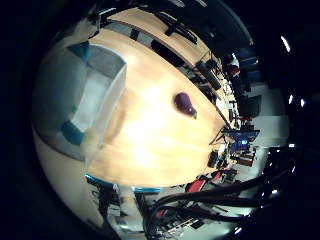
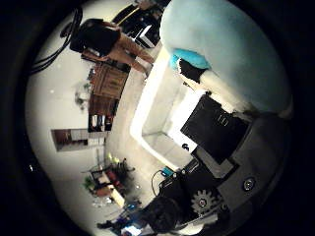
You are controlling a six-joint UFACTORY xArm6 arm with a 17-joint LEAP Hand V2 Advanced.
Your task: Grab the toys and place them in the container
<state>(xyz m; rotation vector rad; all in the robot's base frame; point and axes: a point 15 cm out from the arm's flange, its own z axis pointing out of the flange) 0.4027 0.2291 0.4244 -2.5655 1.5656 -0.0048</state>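
In the little finger side palm view a small purple toy (image 1: 185, 103) lies on the wooden table (image 1: 160, 130). A pale grey container (image 1: 85, 95) stands on the same table, away from the toy. My hand (image 2: 212, 133) is above the table; its black and geared parts show in the thumb side palm view. In that view a large pale blue-green rounded thing (image 2: 231, 44) fills much of the picture, close to the palm. I cannot tell whether the hand holds it. A pale box-like shape (image 2: 162, 108), perhaps the container, lies below.
Chairs and desks with a lit screen (image 1: 240, 140) stand beyond the table's far edge. Wooden furniture (image 2: 106, 88) and a dark object (image 2: 98, 37) show in the room in the thumb side palm view.
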